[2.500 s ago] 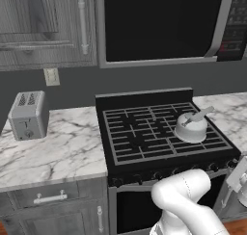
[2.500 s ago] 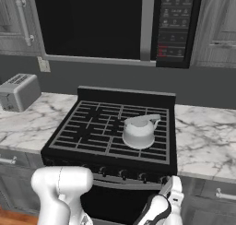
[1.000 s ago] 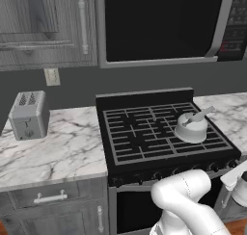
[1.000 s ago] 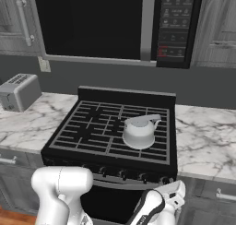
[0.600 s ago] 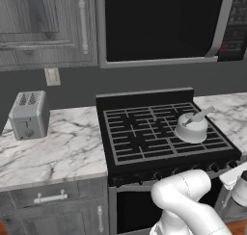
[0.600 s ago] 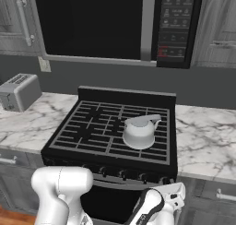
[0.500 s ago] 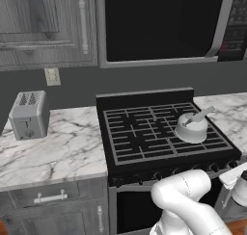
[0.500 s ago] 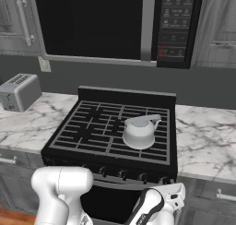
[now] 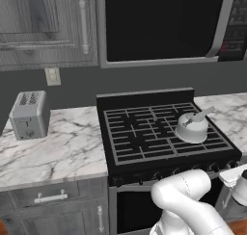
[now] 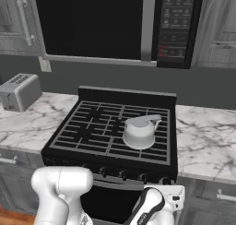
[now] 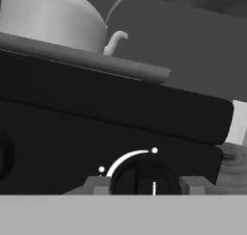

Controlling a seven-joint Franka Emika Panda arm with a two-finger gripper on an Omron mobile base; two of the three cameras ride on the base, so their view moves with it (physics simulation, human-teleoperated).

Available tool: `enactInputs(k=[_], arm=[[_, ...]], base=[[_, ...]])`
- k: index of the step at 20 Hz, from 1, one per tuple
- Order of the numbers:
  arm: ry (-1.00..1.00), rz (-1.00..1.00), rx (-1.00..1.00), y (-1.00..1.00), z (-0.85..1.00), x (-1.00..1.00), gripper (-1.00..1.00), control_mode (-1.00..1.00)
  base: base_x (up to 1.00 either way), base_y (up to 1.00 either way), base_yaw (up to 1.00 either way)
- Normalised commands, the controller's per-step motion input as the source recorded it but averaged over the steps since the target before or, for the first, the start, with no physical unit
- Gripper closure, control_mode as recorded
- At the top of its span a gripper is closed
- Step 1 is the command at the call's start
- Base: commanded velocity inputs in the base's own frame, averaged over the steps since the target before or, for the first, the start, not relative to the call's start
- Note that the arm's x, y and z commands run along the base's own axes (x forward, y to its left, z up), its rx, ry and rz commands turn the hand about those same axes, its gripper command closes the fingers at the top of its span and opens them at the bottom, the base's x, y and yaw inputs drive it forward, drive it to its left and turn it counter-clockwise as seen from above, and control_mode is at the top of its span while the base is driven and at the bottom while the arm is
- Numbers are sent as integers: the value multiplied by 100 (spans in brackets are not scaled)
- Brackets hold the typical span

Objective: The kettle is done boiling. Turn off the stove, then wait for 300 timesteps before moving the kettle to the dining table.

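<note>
The light-grey kettle [image 9: 192, 128] [image 10: 139, 132] stands upright on the right front grate of the black stove [image 9: 140, 133] [image 10: 92, 127]. In the hand view the kettle [image 11: 53, 17] rises above the stove's front edge. My gripper [image 11: 145, 185] is low at the stove's front panel, its two fingertips [image 11: 99, 184] pressed on either side of the rightmost knob [image 11: 144, 174], whose white mark points straight up. The hand [image 10: 161, 198] sits under the right end of the knob row. The dining table is out of view.
A silver toaster [image 9: 30, 114] [image 10: 18, 91] stands on the left marble counter [image 9: 53, 150]. A black microwave [image 9: 164, 22] [image 10: 115, 21] hangs over the stove. More marble counter [image 10: 207, 136] lies to the right, with grey drawers [image 9: 48, 198] below.
Earlier the hand rolled and dropped slightly at the right end of the knob row. Over the last second nothing visibly moves, and the kettle stays put.
</note>
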Motion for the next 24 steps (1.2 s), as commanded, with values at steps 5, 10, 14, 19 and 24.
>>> enactInputs(k=[5, 10, 14, 19, 24], arm=[[2, 0, 24, -21, 0, -25, 100, -100], [3, 0, 19, -13, -3, -24, 100, -100], [4, -1, 16, -17, -6, -28, 100, -100], [7, -1, 14, -10, -4, -22, -100, -100], [6, 0, 13, -3, 0, -13, -100, -100]], base=[[0, 0, 0], [0, 0, 0], [0, 0, 0], [0, 0, 0], [0, 0, 0]])
